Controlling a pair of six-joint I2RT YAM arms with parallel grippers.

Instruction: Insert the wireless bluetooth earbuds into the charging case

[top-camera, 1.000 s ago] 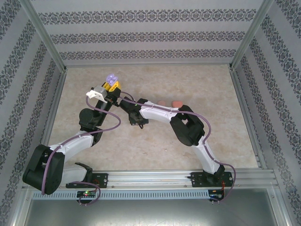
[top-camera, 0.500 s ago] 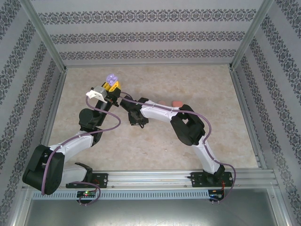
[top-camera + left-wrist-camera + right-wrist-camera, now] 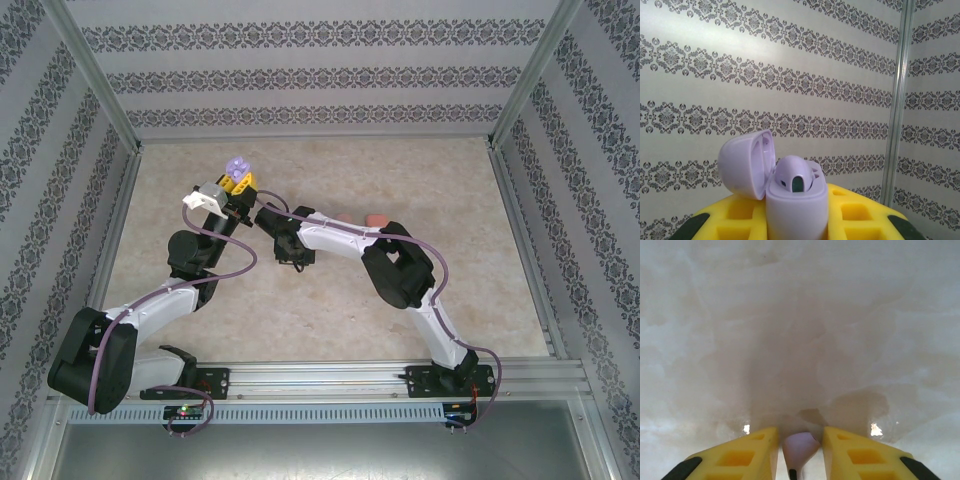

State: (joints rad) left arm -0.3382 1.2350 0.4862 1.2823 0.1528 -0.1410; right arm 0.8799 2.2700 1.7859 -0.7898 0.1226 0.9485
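Note:
My left gripper (image 3: 241,181) is raised at the back left, shut on a purple charging case (image 3: 795,207) that stands upright between its yellow fingers (image 3: 860,215). The case's lid (image 3: 745,165) is swung open to the left. One purple earbud (image 3: 795,175) sits in the case's near socket. My right gripper (image 3: 800,442) points down close over the table, just right of the left gripper. Its yellow fingers (image 3: 745,455) are closing around a second purple earbud (image 3: 801,446) on the tabletop.
A pale pink thing (image 3: 345,217) and an orange thing (image 3: 376,219) lie on the beige table (image 3: 420,180) behind the right forearm, partly hidden by it. Patterned walls and metal posts (image 3: 897,100) enclose the table.
The right gripper has stayed in the same place. The left arm and the purple case have not moved.

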